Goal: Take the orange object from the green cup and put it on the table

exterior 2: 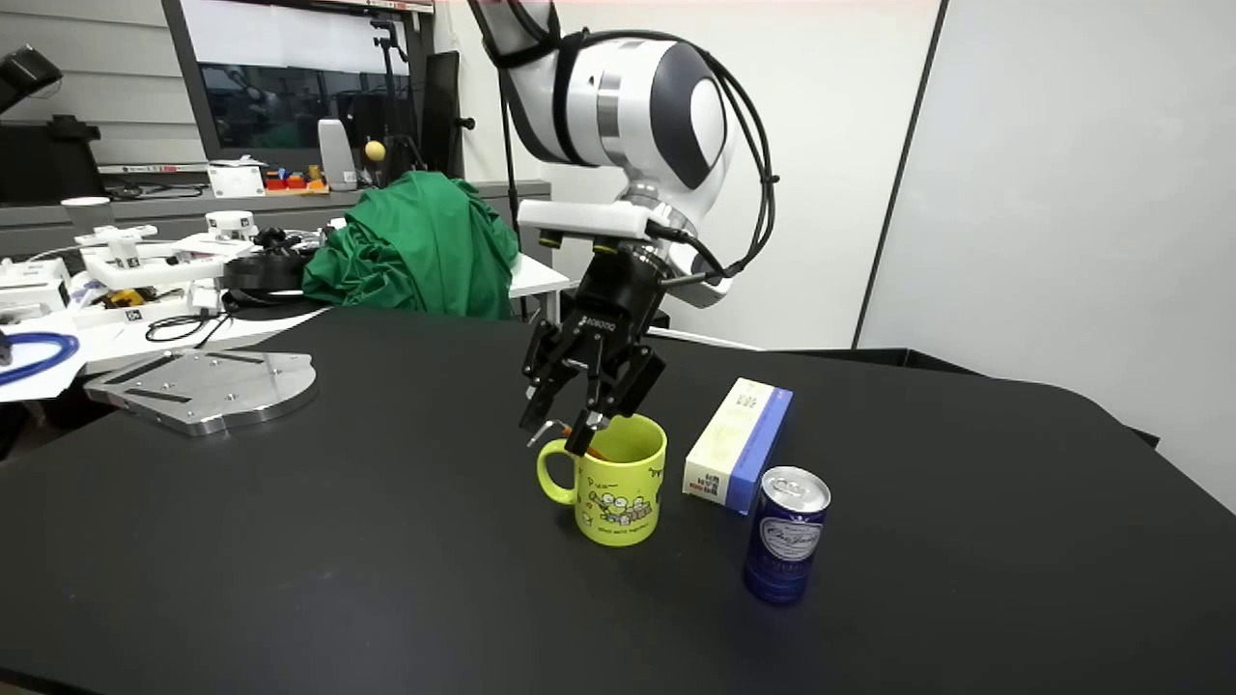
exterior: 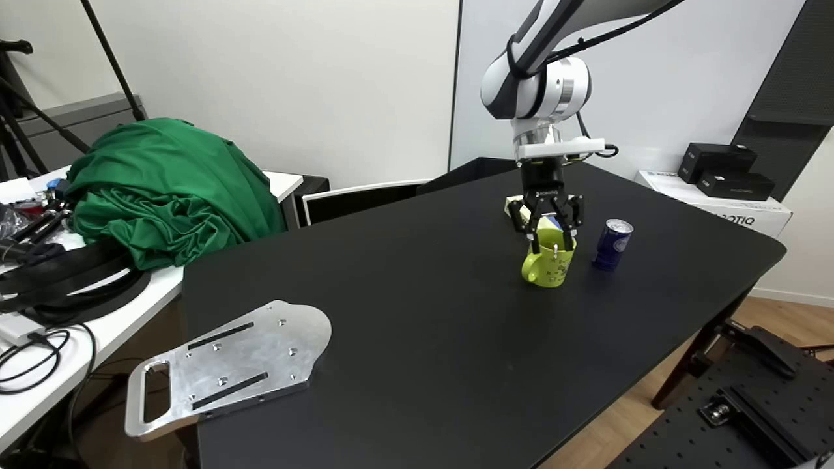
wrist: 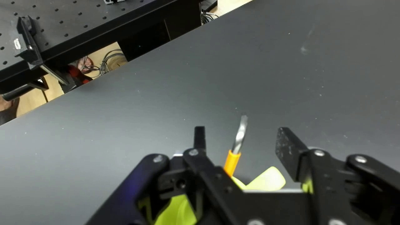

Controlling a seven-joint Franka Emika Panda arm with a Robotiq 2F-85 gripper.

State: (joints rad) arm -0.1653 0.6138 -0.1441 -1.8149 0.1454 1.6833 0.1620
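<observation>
The slim orange rod (wrist: 232, 161) with a bent metal end leans out of the yellow-green, ceramic-looking mug (exterior 2: 618, 497) on its handle side. Spread and holding nothing, the black two-fingered metal gripper (wrist: 242, 143) straddles the rod at the mug's rim — whether a finger touches it, I cannot tell. Closing could pinch rim with rod and tip the mug; biting only the smooth metal end could let it slip back inside.

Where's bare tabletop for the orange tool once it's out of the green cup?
Widest: the black table between the metal plate and green cup. Another lies beyond the blue can, away from the cup. Crowded: around the cup, with the open claw over it and the can and oblong box close by.
</observation>
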